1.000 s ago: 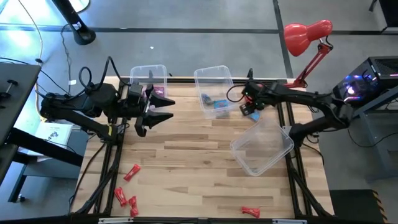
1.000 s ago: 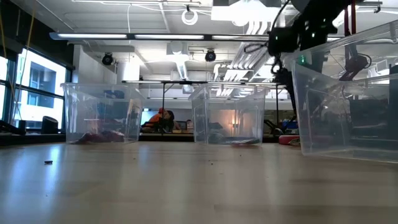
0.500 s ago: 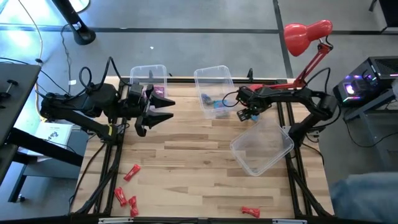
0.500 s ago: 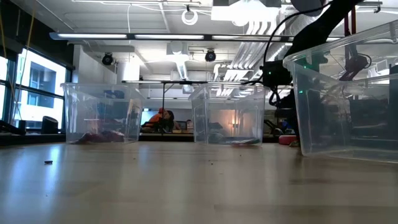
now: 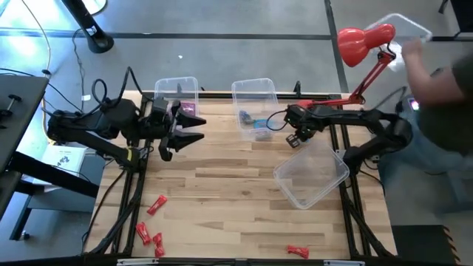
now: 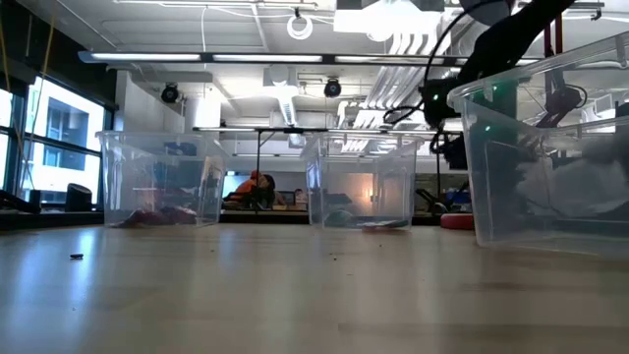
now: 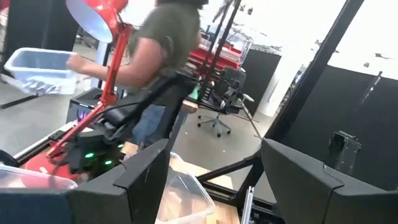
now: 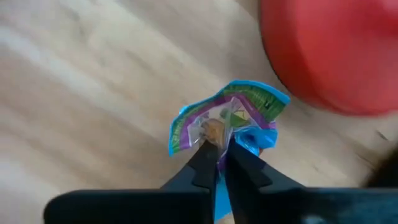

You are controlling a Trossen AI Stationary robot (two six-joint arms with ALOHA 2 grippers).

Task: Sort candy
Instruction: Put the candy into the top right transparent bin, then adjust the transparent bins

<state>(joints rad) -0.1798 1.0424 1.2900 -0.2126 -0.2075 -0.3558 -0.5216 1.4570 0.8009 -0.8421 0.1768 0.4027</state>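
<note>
A wooden table (image 5: pixel 236 185) is carrying three clear bins (image 5: pixel 312 174). Red candies (image 5: pixel 150 222) are lying near its front edge.

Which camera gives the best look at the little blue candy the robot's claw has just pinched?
The right wrist view: the blue candy packet is in the middle of the picture, pinched in the right claw. From above, the claw hides it. The low view shows it nowhere clearly, and the left wrist view looks elsewhere.
</note>
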